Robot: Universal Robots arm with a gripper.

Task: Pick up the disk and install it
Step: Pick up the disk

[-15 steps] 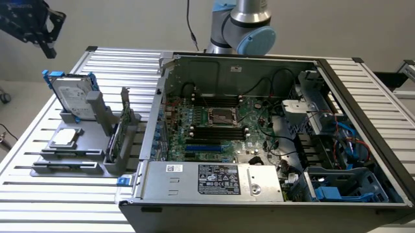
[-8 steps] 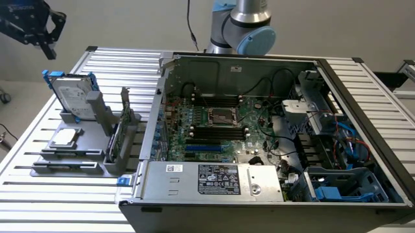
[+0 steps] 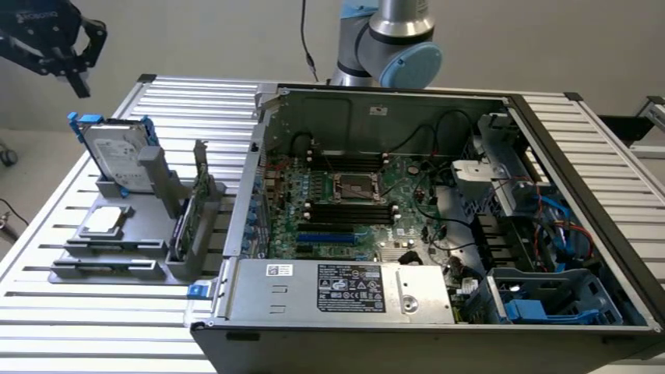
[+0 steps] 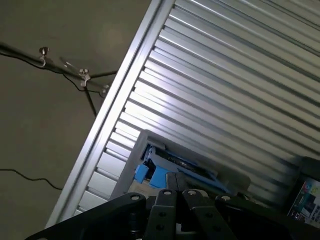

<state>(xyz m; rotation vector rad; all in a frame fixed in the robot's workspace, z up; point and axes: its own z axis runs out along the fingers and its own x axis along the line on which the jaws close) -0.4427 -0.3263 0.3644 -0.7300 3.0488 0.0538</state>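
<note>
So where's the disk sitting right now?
At the exterior view's left, the disk stands upright in the grey rack, beside the open computer case.

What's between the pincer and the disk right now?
Nothing. In the exterior view, only bare air separates the shut pincer from the upright disk.

You have one disk (image 3: 112, 148) in blue rails, one small flat processor chip and one grey rack (image 3: 109, 269). You also have one open computer case (image 3: 374, 105) and one gripper (image 3: 76, 78).
</note>
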